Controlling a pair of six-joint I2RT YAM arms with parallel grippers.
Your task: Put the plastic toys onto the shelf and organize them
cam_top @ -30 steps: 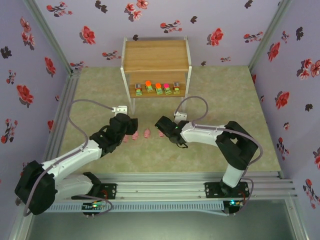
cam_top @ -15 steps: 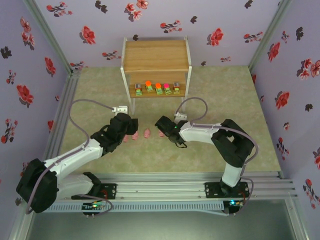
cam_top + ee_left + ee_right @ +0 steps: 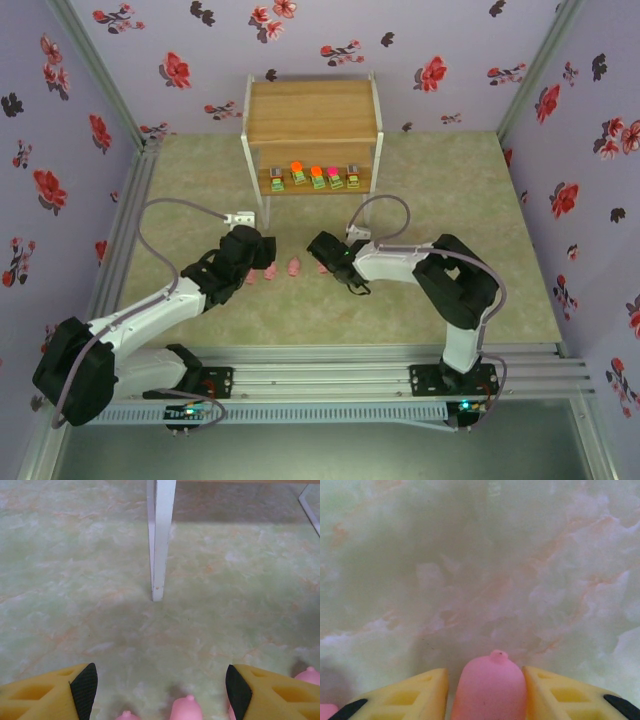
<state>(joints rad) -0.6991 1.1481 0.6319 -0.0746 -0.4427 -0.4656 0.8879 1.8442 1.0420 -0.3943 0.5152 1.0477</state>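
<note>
Where right claw (image 3: 488,692) clamps, smooth rounded pink pig (image 3: 491,680).

Lilac walls (image 3: 160,40) carry a scattered print of red and black flowers. The mat (image 3: 450,180) is pale green, marbled with faint orange and white veins. The shelf (image 3: 312,110) has light brown wood-grain boards on a white frame. Five blocks (image 3: 317,178) show green or grey bases with orange, pink or grey tops. Each pig (image 3: 293,267) is plain soft pink. Both arms (image 3: 140,318) are white with black joints and trail grey-lilac cables (image 3: 175,202). The fingers (image 3: 40,695) are yellow, with black pads (image 3: 85,685). The rail (image 3: 320,365) is silver.
</note>
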